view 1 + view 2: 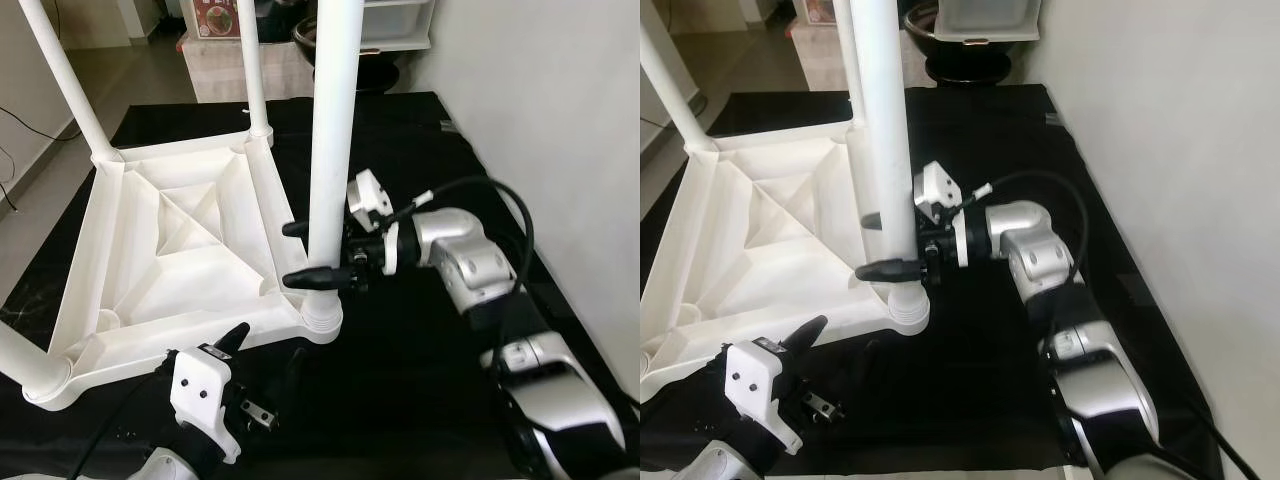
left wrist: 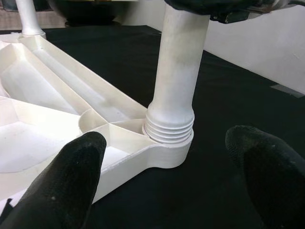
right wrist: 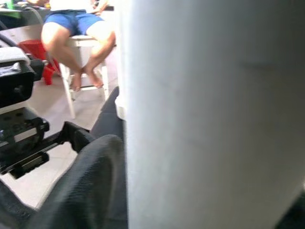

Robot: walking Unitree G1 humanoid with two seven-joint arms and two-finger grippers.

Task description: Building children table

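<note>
While the right gripper [image 1: 305, 254] has its open fingers around the upright leg [image 1: 331, 150] just above its threaded socket [image 2: 167, 143], the left gripper [image 1: 236, 345] is hanging spread nearby.

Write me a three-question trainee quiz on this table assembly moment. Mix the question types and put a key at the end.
1. True or false: the right gripper has its fingers around the white leg just above the threaded socket.
2. Which way does the white tabletop lie on the black mat? A) upright, B) upside down with ribs showing, C) on its edge.
3. Fill in: the left gripper sits low, near the corner, with its fingers ____ and holding nothing.

Key: 1 true; 2 B; 3 open.
</note>
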